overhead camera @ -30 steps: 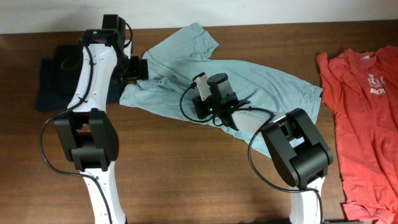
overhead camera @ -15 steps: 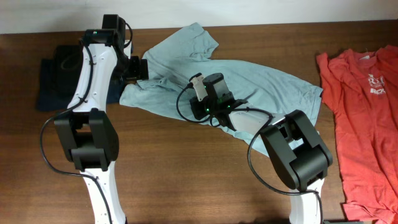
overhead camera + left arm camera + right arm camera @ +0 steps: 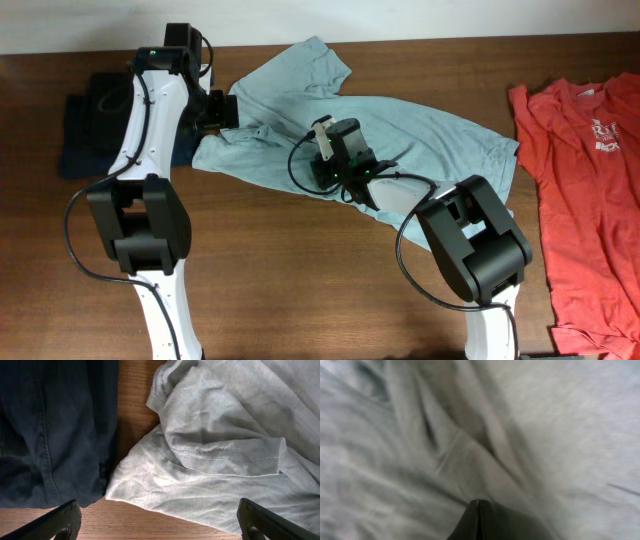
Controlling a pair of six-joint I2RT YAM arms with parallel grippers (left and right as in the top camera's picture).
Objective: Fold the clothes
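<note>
**A:** On the wooden table, what takes up the most room?

**B:** The pale blue shirt, rumpled, running from centre toward 12 and 2 o'clock. The red shirt lies at 3 o'clock, almost touching it. The dark garment sits at 10 o'clock, just beside the blue hem.

**A:** And the grippers?

**B:** The left gripper hangs spread wide over that hem. The right gripper is pressed together at a blue fold, but blur hides whether cloth is caught. Its arm covers the shirt's middle.
</note>
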